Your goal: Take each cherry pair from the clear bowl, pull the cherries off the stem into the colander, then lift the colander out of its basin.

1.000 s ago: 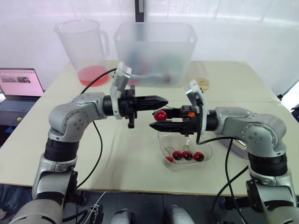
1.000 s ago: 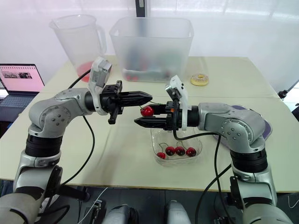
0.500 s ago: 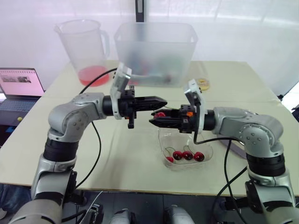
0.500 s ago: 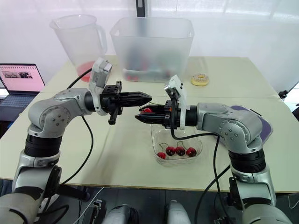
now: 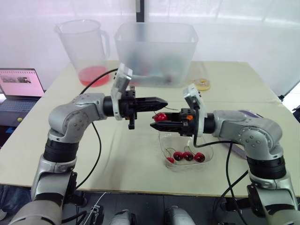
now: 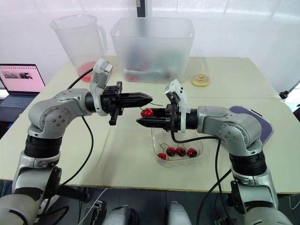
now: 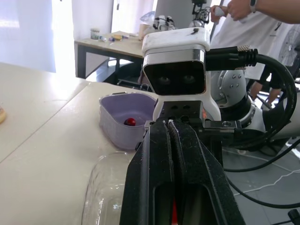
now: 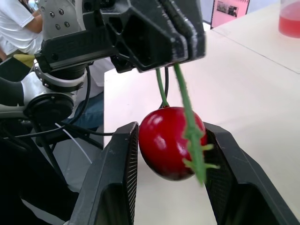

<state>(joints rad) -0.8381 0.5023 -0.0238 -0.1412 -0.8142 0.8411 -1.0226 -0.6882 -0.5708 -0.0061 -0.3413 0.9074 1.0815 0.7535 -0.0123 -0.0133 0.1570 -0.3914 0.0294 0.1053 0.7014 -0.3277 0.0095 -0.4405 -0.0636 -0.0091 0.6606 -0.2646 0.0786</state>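
Pinching cherry stem point(image 8: 164, 84) in closed left end effector point(image 5: 164, 101); clamping attached cherry point(image 5: 161, 116) between fingers of right end effector point(image 5: 155, 123), above clear bowl point(image 5: 209, 152). Showing apparently one loose cherry point(image 7: 130, 122) already in purple colander point(image 7: 112, 124). Leaving several cherries point(image 5: 187, 155) in bowl, with pull-off and colander lift outstanding.

One glossy red cherry point(image 5: 161, 116) is up in the air over the far-left rim of the clear bowl point(image 5: 185, 165), pinched between the fingers of the right gripper point(image 5: 158, 121). Its green stem point(image 8: 161, 86) runs up into the closed fingers of the left gripper point(image 5: 164, 101), and a second strand hangs loose. The bowl sits on the tabletop, near centre, with four cherries point(image 5: 188, 156) inside. The purple colander point(image 7: 112, 129) is at the right and holds one cherry.
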